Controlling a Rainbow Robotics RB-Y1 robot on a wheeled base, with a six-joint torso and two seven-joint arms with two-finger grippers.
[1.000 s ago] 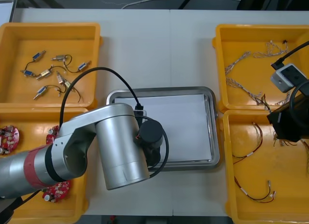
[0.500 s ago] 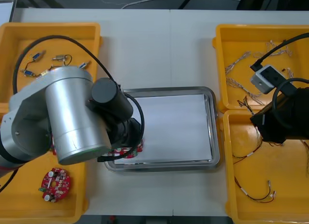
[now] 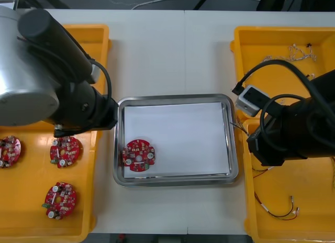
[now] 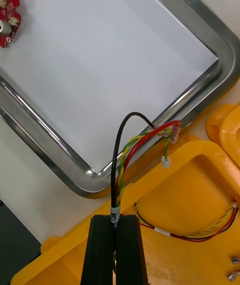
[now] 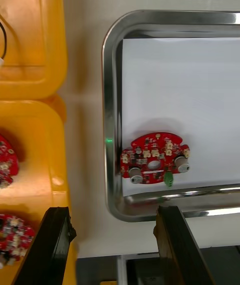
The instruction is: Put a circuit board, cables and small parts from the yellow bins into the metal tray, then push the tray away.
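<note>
The right gripper (image 4: 116,221) is closed on a red and yellow cable (image 4: 126,157). Its two black fingers (image 4: 102,250) stand apart only by the thickness of this cable. A black wire runs together with the coloured ones, and a small white label sits just above the fingertips. The cable rises from the fingers and bends over, so that its free ends hang at the rim of the metal tray (image 4: 200,30), by one corner. The gripper itself is over the edge of a right yellow bin (image 4: 210,175), just beside the tray. A second cable (image 4: 200,232) of the same colours lies on the floor of this bin.

The left gripper (image 5: 112,212) is wide open and holds nothing. One finger (image 5: 55,245) stands over the edge of the near left bin (image 5: 35,165), and the other stands just outside the tray's rim (image 5: 107,115). The circuit board (image 5: 154,164) lies flat on the white inside of the tray, a little beyond the fingertips, and touches neither finger.

In the front view both grippers are hidden under their own arms. The left arm (image 3: 52,80) covers much of the far left bin, and the right arm (image 3: 298,133) covers the border of the two right bins. There the circuit board (image 3: 138,155) lies in the tray's (image 3: 172,98) near corner on the robot's left, well apart from the right arm. In the right wrist view the board (image 4: 7,15) is cut off by the picture's edge. Three more boards (image 3: 66,150) lie in the near left bin (image 3: 26,222).
</note>
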